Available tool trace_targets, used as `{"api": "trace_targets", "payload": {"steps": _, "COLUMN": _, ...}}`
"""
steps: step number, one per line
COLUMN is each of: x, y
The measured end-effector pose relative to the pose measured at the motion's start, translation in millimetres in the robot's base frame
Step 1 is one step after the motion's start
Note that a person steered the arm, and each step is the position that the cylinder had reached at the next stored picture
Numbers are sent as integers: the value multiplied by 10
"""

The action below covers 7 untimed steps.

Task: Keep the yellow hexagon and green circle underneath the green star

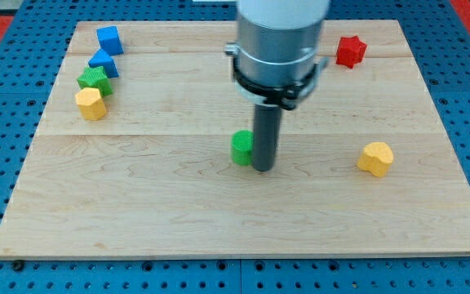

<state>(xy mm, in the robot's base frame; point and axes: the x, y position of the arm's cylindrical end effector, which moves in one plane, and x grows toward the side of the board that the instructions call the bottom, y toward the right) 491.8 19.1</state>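
The green star (pixel 95 80) lies near the board's left edge, just above the yellow hexagon (pixel 90 104), and the two touch. The green circle (pixel 241 148) sits near the board's middle. My tip (pixel 263 167) rests on the board right against the green circle's right side. The rod and the arm's grey body rise above it and hide the board behind.
A blue cube (pixel 108 38) and a blue triangle (pixel 102 60) sit above the green star at the upper left. A red star (pixel 350 51) is at the upper right. A yellow heart (pixel 375 158) lies at the right. The wooden board (pixel 219 229) ends in blue pegboard all round.
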Motion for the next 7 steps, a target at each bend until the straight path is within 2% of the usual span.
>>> {"api": "trace_targets", "payload": {"steps": 1, "x": -332, "y": -283}}
{"api": "trace_targets", "payload": {"steps": 3, "x": -693, "y": -77}}
{"api": "trace_targets", "payload": {"steps": 5, "x": -546, "y": -1286}}
{"api": "trace_targets", "payload": {"steps": 6, "x": -545, "y": -1538}}
{"api": "trace_targets", "payload": {"steps": 7, "x": -764, "y": -1184}}
